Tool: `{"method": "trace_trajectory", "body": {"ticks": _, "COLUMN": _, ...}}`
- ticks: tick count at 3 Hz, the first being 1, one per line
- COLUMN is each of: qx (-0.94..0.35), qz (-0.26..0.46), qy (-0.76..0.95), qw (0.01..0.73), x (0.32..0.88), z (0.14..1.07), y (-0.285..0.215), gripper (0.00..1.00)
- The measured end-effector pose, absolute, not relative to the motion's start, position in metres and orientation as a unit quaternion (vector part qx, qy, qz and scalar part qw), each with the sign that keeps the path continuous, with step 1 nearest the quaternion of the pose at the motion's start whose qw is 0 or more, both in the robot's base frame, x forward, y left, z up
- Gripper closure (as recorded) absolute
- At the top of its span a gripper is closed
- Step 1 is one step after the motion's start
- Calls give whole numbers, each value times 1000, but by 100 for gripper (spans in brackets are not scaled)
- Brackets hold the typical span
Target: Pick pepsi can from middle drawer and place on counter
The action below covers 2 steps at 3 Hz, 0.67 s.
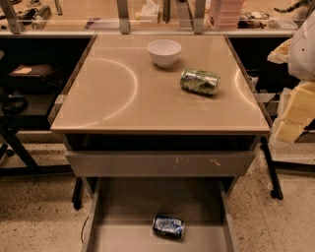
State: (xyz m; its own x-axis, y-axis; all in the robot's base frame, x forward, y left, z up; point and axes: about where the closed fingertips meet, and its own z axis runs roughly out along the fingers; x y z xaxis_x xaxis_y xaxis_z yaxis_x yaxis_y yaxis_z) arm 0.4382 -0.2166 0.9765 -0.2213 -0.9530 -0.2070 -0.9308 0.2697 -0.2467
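Observation:
The pepsi can (168, 227), dark blue with light markings, lies on its side on the floor of the open middle drawer (125, 238), near its middle. The drawer is pulled out at the bottom of the view, below a grey drawer front (160, 163) with orange scuffs. The counter (123, 93) is the glossy beige tabletop above. My gripper (294, 112) is at the right edge of the view, beside the counter's right side, well above and to the right of the can. It holds nothing that I can see.
A white bowl (164, 52) stands at the back middle of the counter. A shiny green can (200, 81) lies on its side to the right of the bowl. A cluttered shelf (147, 15) runs behind the counter. Speckled floor lies on both sides.

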Motion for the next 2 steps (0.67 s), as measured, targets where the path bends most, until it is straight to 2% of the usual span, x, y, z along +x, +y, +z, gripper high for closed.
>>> {"method": "trace_trajectory", "body": {"ticks": 2, "qx": -603, "qz": -31, "qy": 782, "qw": 155, "x": 423, "z": 966, "y": -219, "gripper": 0}}
